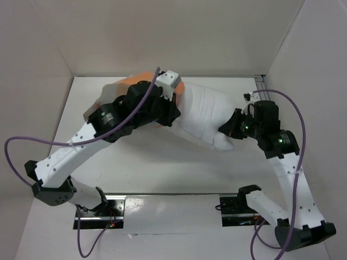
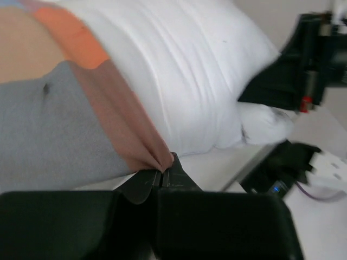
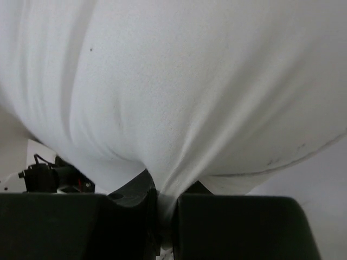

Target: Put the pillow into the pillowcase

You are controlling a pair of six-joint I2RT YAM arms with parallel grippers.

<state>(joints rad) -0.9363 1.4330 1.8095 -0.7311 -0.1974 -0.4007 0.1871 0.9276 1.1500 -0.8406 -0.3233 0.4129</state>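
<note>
Left jaws pinch the pillowcase (image 2: 65, 130) edge; right jaws clamp a fold of the pillow (image 3: 173, 97).

White tabletop (image 1: 162, 168), closed in by pale walls (image 1: 162, 32) at left, back and right; thin metal rail (image 1: 262, 82) against right wall, far corner.

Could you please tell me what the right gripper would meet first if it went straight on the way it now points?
The pillow: the right gripper is pinching a fold of it, and its white bulk fills the view straight ahead. What lies behind it cannot be seen.
</note>
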